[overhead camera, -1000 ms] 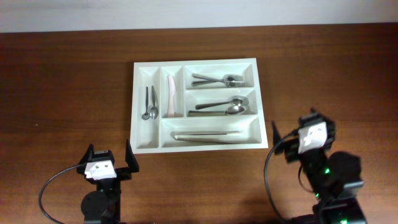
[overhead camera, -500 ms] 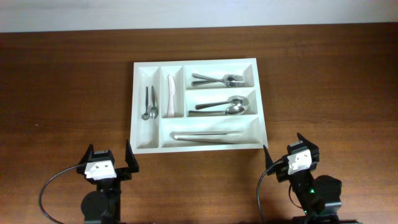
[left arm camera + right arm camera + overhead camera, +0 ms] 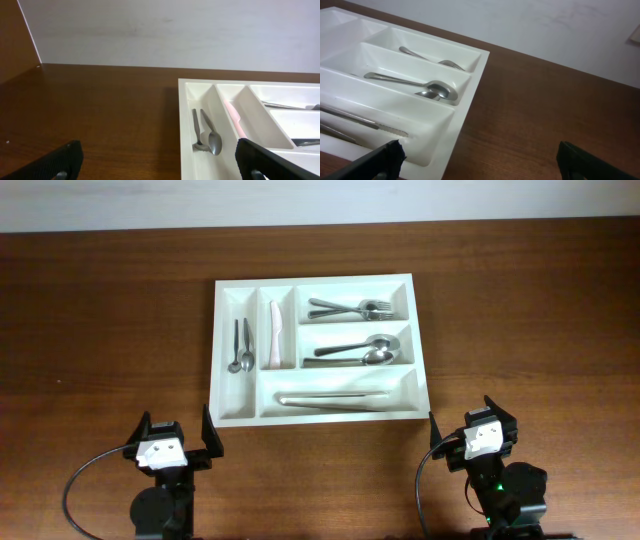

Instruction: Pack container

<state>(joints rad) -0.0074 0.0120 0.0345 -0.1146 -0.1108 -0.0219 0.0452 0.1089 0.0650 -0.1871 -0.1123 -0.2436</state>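
The white container (image 3: 416, 340) sits in the middle of the wooden table. Its two narrow upright compartments hold small spoons (image 3: 240, 348) and a pink-white utensil (image 3: 273, 333). Its long compartments hold forks (image 3: 350, 308), spoons (image 3: 360, 352) and table knives (image 3: 335, 398). My left gripper (image 3: 178, 442) is open and empty, near the container's front left corner. My right gripper (image 3: 470, 428) is open and empty, just off the front right corner. The container also shows in the left wrist view (image 3: 184, 130) and the right wrist view (image 3: 470, 97).
A pale wall runs along the table's far edge (image 3: 320, 200). Bare wood lies to the left (image 3: 100, 330) and right (image 3: 530, 310) of the container. Cables loop beside both arm bases at the front edge.
My right arm has drawn back and leftward toward the front edge and settled near the container's front right corner. The left arm has not moved.
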